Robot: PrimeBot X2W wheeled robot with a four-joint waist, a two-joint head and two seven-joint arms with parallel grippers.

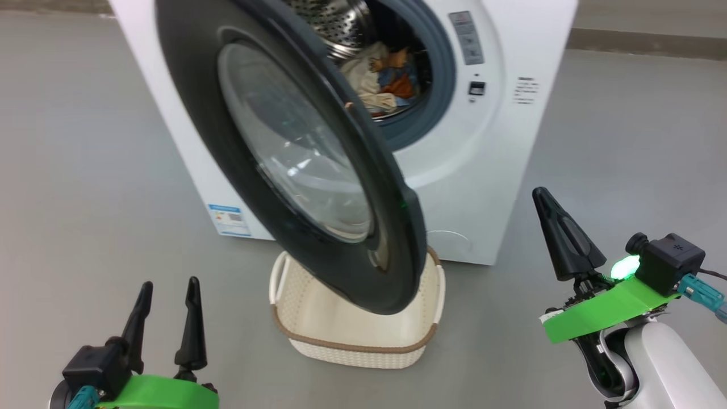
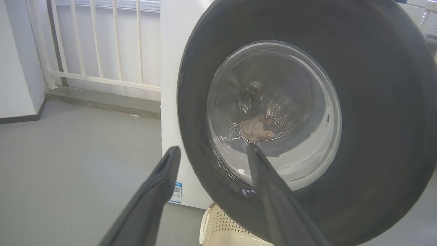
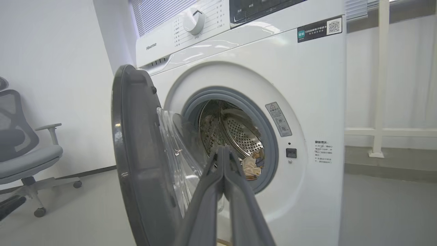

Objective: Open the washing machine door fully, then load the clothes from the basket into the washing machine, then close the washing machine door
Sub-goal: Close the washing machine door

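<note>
We entered the left jaws first: two dark fingers [image 1: 192, 318] standing well apart, holding nothing, low at the left above the grey floor [image 1: 85, 170], pointed at the door [image 1: 295, 153]. Next, the right jaws: fingers [image 1: 562, 238] pressed together with nothing between them, at the right, clear of the machine [image 1: 471, 170]. The basket [image 1: 363, 347] sat on the floor just before the machine, partly under the door's lower edge. We noted the door swung partway out, its glass bowl bulging toward the drum [image 1: 341, 23]. The machine was white, with a blue label [image 1: 230, 220] at a lower corner and a grey gasket [image 1: 437, 74] ringing the mouth. We found the clothes [image 1: 386, 79], cream with orange print, lying inside the drum. Farthest, we listed a white railing [image 2: 102, 44] and an office chair [image 3: 20, 150].
</note>
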